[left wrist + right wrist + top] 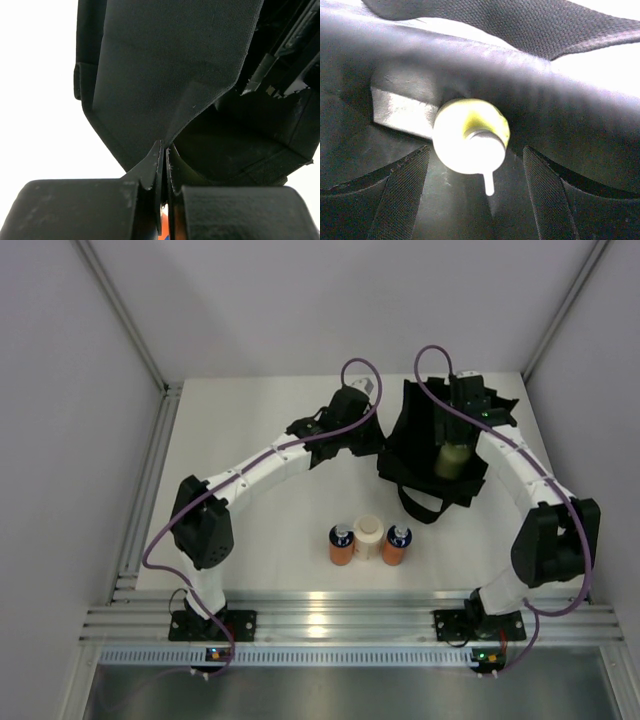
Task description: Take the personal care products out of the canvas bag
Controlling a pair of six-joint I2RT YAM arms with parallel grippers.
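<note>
One bottle (470,142) remaining in bag (410,440): rim pinched by left gripper (164,165); centre spread right gripper (476,155) around bottle body, then close.

The black canvas bag (402,455) stands open-topped at the far right of the worktop (250,430), its soft sides sagging and one strap handle drooping toward the near edge. Inside it the yellow-green bottle (453,461) with a white pump top stands upright. Nearer, outside the bag, the left orange bottle (341,546) and the right orange bottle (396,546), both with dark blue caps, closely flank the beige cylinder (367,537), all upright.
</note>
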